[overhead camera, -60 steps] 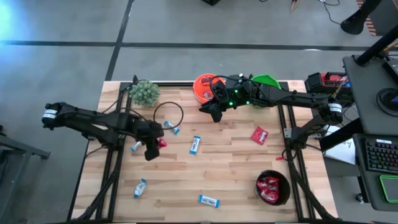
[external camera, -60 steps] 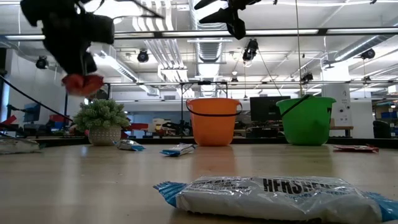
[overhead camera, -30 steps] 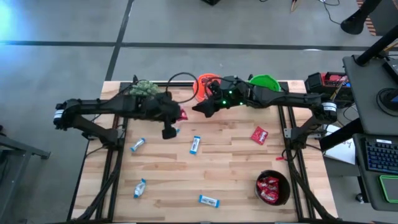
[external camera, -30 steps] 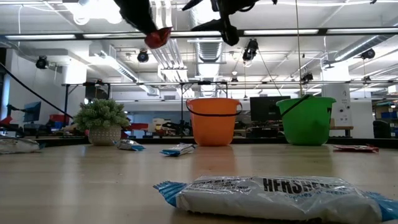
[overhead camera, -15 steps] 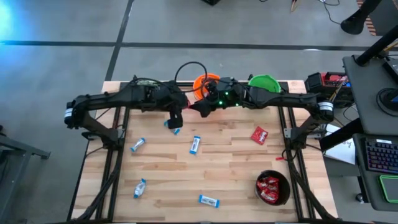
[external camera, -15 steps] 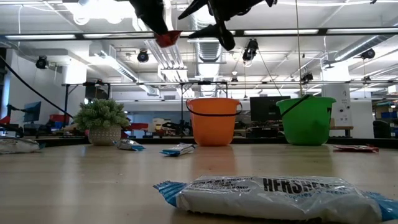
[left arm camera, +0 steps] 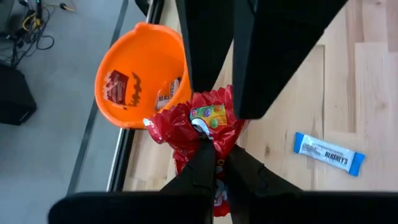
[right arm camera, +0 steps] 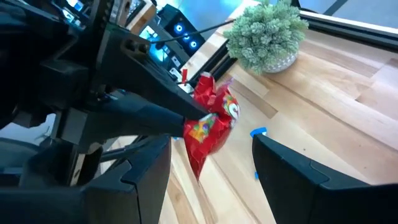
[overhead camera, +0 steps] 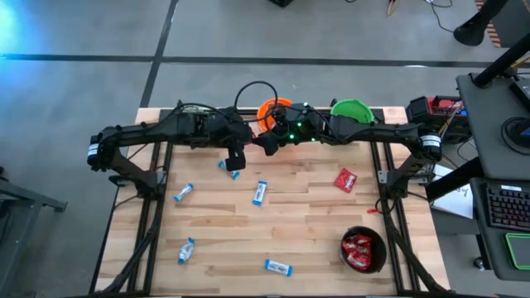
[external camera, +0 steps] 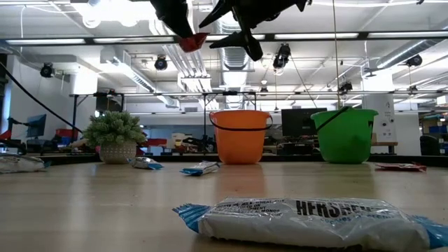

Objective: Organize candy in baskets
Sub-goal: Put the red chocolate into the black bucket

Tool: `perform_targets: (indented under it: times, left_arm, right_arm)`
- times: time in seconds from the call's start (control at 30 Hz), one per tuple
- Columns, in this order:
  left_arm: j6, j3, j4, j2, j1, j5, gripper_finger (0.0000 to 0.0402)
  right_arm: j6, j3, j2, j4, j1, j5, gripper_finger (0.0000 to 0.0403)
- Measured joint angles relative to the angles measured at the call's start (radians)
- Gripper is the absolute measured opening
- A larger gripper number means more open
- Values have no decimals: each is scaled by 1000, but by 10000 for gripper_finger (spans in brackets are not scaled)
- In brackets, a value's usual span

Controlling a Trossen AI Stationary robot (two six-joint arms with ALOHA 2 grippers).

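Both arms were matte black, jointed tubes trailing looped black cable (green indicator lights glowed on the right arm's wrist), with white collars at their bases.

— Where is the red crinkly packet [left arm camera: 208, 127] sitting? 
— It is hanging in the air just beside the orange basket [overhead camera: 271, 112], which is holding sweets. 
— And the rest? 
— Blue-and-white bars [overhead camera: 260, 192] are lying flat on the wood; red packets are filling the black basket [overhead camera: 363, 249].

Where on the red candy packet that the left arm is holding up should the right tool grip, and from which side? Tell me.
Grip the free lower half of the red packet, the crinkled body hanging clear of the left tool, which pinches one end. Come in level from the side opposite the left arm, open right tool straddling the thin packet across its flat faces.
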Motion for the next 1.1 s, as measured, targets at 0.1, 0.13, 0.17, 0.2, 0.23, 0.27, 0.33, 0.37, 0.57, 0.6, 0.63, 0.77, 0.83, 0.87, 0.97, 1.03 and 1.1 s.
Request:
perform_targets:
  times: [0.1, 0.13, 0.17, 0.2, 0.23, 0.27, 0.33, 0.37, 0.57, 0.6, 0.63, 0.77, 0.83, 0.87, 0.97, 1.03, 1.1]
  left_arm:
    - [7, 0, 29, 0, 0, 0, 0]
    - [8, 0, 32, 0, 0, 0, 0]
    - [9, 0, 33, 0, 0, 0, 0]
    - [10, 0, 34, 0, 0, 0, 0]
    - [10, 0, 39, 0, 0, 0, 0]
    - [12, 0, 48, 0, 0, 1, 0]
    - [20, 0, 65, 0, 0, 1, 0]
    - [25, 0, 76, 0, 0, 2, 0]
    - [33, 0, 94, 0, 1, 35, 0]
    - [33, -1, 93, 0, 1, 36, 0]
    - [33, -1, 93, 0, 1, 36, 0]
    - [33, -2, 93, 0, 1, 37, 0]
    - [33, -2, 93, 0, 1, 38, 0]
    - [33, -2, 93, 0, 1, 38, 0]
    - [25, -2, 93, -1, 1, 40, 0]
    - [23, -2, 94, -1, 1, 41, 1]
    - [22, -2, 93, -1, 1, 41, 7]
  right_arm:
    - [-1, 0, 2, 22, 0, 0, 211]
    - [-1, 0, 2, 22, 0, 0, 207]
    - [-1, 0, 3, 21, 0, 0, 203]
    - [-1, 0, 3, 21, 0, 0, 198]
    - [-1, 0, 3, 21, 0, 0, 192]
    - [-1, 0, 3, 21, 0, 0, 186]
    - [-6, 0, 3, 21, 0, 0, 172]
    - [-8, 0, 3, 21, 0, 0, 165]
    - [-9, 0, 3, 21, 0, 0, 121]
    - [-11, 0, 3, 21, 0, 0, 111]
    - [-16, 0, 3, 21, 0, 0, 98]
    - [-31, 0, 3, 19, 0, 1, 37]
    - [-48, 0, 2, 19, -1, 0, 24]
    - [-50, 0, 2, 19, -1, 0, 22]
    - [-58, 0, 2, 19, 0, 0, 20]
    - [-61, 0, 2, 19, -1, 0, 19]
    - [-66, 0, 2, 19, 0, 0, 19]
